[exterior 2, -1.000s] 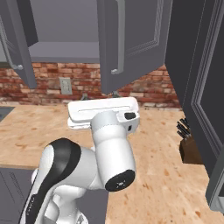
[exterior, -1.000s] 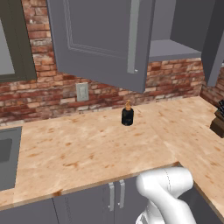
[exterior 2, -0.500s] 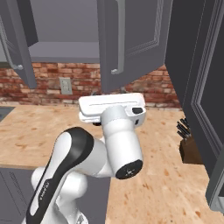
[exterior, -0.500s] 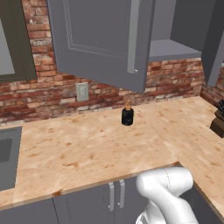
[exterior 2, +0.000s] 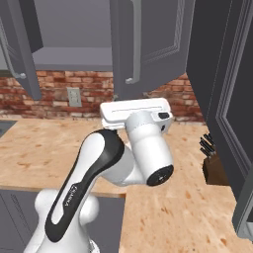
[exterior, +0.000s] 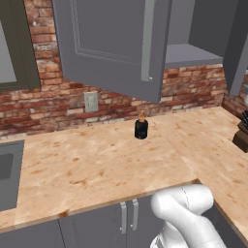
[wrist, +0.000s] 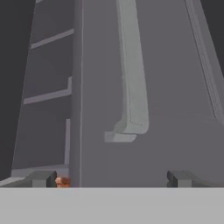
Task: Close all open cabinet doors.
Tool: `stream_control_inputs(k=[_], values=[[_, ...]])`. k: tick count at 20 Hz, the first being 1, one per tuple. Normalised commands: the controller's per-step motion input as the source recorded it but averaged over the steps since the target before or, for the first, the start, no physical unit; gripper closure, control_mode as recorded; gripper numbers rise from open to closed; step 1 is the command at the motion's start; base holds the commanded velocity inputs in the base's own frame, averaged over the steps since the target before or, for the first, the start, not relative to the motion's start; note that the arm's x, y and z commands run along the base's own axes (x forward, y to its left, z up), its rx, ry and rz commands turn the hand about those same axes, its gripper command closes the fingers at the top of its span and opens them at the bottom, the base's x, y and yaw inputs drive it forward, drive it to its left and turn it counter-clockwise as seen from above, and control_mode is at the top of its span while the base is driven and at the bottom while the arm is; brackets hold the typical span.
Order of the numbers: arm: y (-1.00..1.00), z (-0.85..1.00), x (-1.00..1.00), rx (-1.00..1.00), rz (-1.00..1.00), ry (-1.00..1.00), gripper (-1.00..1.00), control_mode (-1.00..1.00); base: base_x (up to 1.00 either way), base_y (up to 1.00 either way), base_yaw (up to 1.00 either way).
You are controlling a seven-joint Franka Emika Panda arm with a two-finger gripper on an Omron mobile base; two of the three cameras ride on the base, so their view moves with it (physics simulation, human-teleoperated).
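Hand raised to the open upper cabinet door, ready to push it shut.

The gripper (wrist: 111, 178) stands wide with nothing between its tips, and the open cabinet door (wrist: 144, 87) rises straight ahead of it, its silver bar handle (wrist: 133, 78) above and between the tips. My judgement: set the tips flat on the panel near the handle side, away from the hinge, and push steadily along the door's swing. The right base view adds another open door (exterior 2: 20, 44) well off to the hand's left; the left base view adds a small dark bottle (exterior: 141, 127) on the counter (exterior: 87, 164) below.
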Motion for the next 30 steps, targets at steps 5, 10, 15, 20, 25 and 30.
stream_control_inputs(k=[5,10,15,20,25,30], values=[[-0.07,0.00,0.38,0.00,0.03,0.00,-1.00,-1.00,0.00,0.00,0.00],[-0.01,-0.06,0.37,0.00,0.04,0.00,-1.00,-1.00,0.00,0.00,0.00],[0.00,-0.14,0.39,0.00,0.02,0.00,-1.00,-1.00,0.00,0.00,0.00],[0.00,-0.07,0.50,0.00,0.00,0.00,-1.00,-1.00,0.00,0.00,0.00],[0.00,-0.02,0.55,0.00,0.00,0.00,-1.00,-1.00,0.00,0.00,0.00],[0.00,-0.01,0.55,0.00,0.00,0.00,-1.00,-1.00,0.00,0.00,0.00]])
